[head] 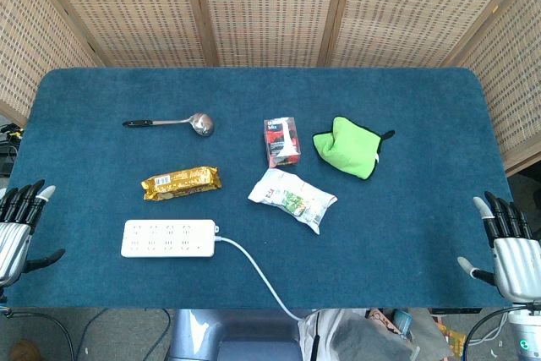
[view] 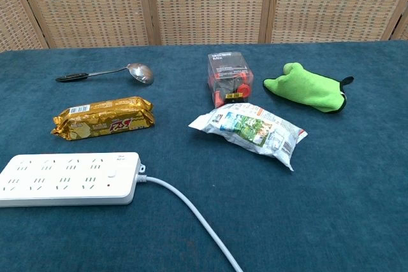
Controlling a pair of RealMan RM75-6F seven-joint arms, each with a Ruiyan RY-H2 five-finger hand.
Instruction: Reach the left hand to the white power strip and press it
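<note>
With the left hand (head: 19, 230) held empty, fingers spread, above the tabletop's (head: 423, 209) left edge, the white power strip (head: 169, 238) near the front-left could be missed or shoved, or the gold snack pack (head: 181, 182) brushed.

We find very little that reads clearly. On the small clear box (view: 230, 78) with red contents, the dark top label carries pale lettering; in the chest view we can make out only the word "Mix" on its second line, while the line above it is too small for us to tell. The gold snack pack (view: 104, 118) bears a white label patch at its left end and red lettering along its side, but we cannot read either. The white and green snack bag (view: 249, 129) shows printed panels that stay illegible to us. On the white power strip (view: 67, 178) we see no legible marking.
</note>
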